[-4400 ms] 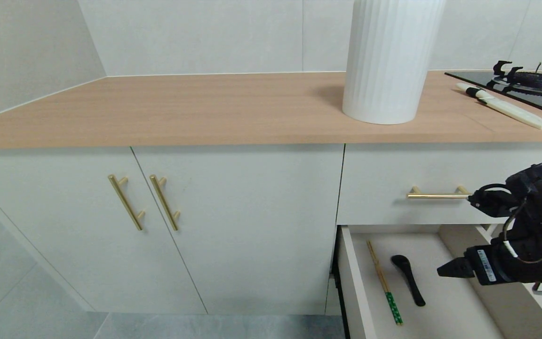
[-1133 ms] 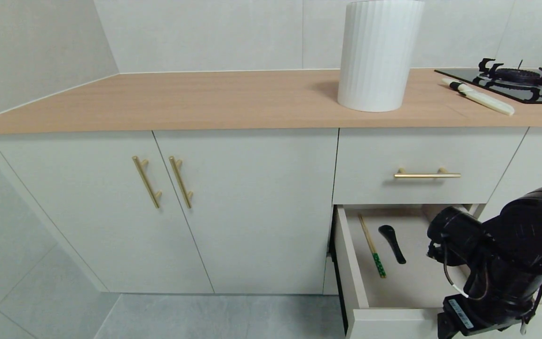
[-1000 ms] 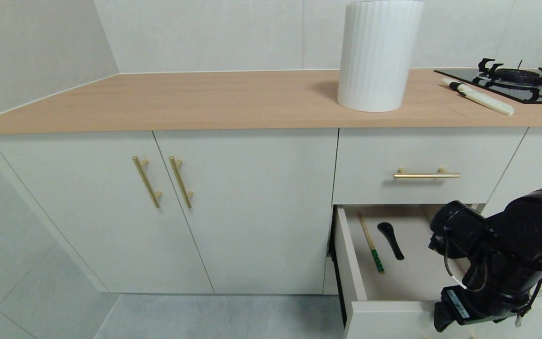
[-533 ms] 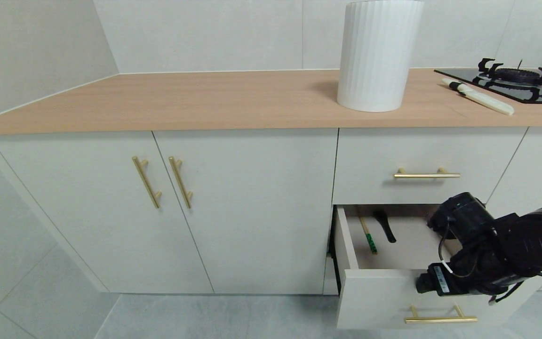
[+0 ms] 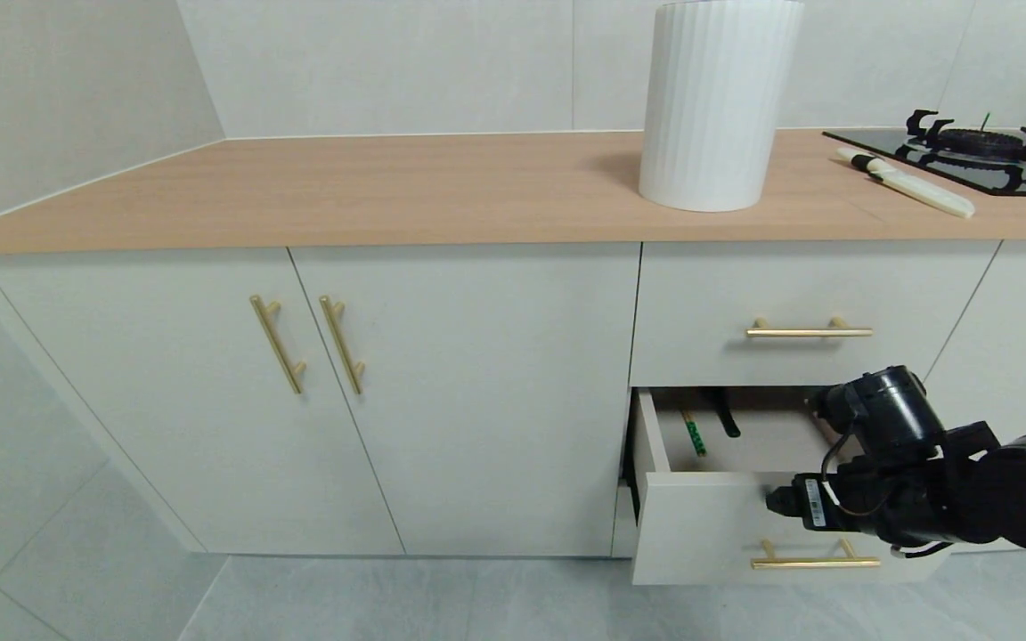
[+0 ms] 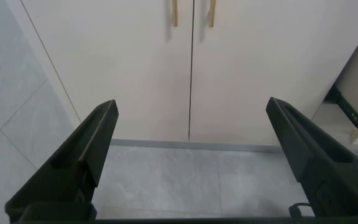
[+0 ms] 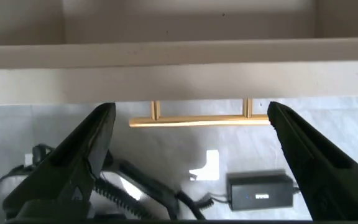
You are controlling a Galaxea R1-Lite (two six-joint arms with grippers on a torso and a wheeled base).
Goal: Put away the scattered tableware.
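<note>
Wooden counter [image 5: 388,191] up top in the head view, carrying a white ribbed canister [image 5: 713,107] and, toward the stove [image 5: 981,147], a pale knife [image 5: 909,189] lying loose. Below it the lower drawer [image 5: 700,525] stood partly open. The chopsticks [image 5: 693,434] and a black spoon [image 5: 725,414] lay inside, half tucked under the shut upper drawer [image 5: 798,294]. At the lower drawer's front panel the right gripper [image 5: 776,505] appeared to touch, just above the gold handle [image 5: 814,563].

Over to the left wrist view: the left gripper [image 6: 191,106] hung low before the cupboard doors [image 6: 191,62], fingers spread wide with nothing between them, well apart from the lower drawer.

Right wrist view: fingers were splayed here too and empty, looking down over the top edge of the drawer front to the handle and the grey floor [image 7: 328,143].

My read was that a push to close was in hand. The danger — spread fingers on a flat panel could skid over the top edge or snag the handle, leaving the lower drawer ajar. A hard shove could send the chopsticks and spoon rattling about. And the knife on the counter had yet to be stored.
</note>
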